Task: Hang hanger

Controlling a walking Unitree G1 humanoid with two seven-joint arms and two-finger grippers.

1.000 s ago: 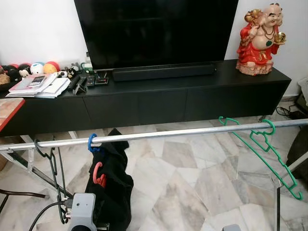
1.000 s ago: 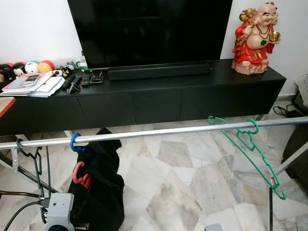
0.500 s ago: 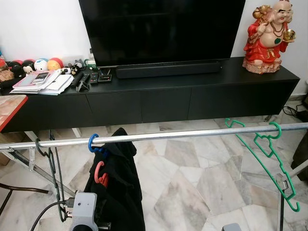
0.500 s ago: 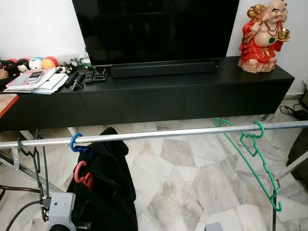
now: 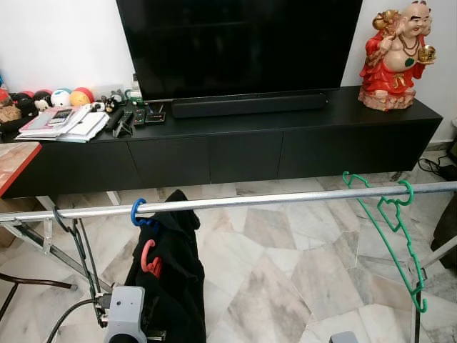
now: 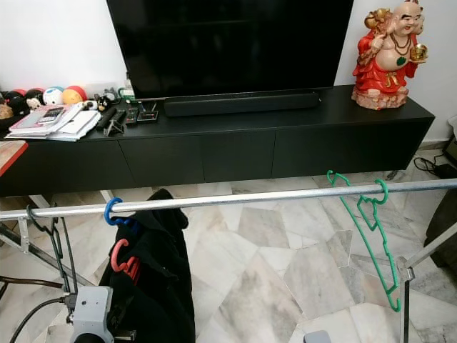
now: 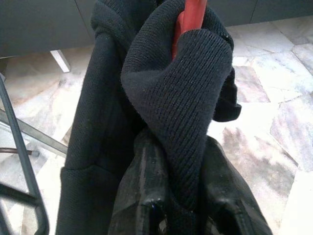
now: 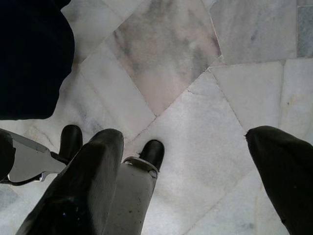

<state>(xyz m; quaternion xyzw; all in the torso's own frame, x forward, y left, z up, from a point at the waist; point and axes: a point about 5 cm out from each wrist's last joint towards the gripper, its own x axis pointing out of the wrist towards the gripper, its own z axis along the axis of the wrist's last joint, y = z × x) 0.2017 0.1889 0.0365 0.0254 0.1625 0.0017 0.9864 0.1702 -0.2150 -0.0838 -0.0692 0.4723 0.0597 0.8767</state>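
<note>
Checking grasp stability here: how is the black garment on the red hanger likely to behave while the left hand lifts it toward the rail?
The black garment looks like soft knit, so it will probably sag and swing. The left hand pinches a fold of cloth, so the red hanger may slide inside it. Its hook could snag on the rail.

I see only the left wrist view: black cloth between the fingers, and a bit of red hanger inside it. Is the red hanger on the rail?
Observer: No. The red hanger sits below the metal rail; its hook is not over it.
Operator: Then what is on the rail at that place?
Observer: A blue hook is over the rail, just above the black garment.
Operator: And where is the other arm?
Observer: The right gripper is open above the marble floor and holds nothing.
</note>
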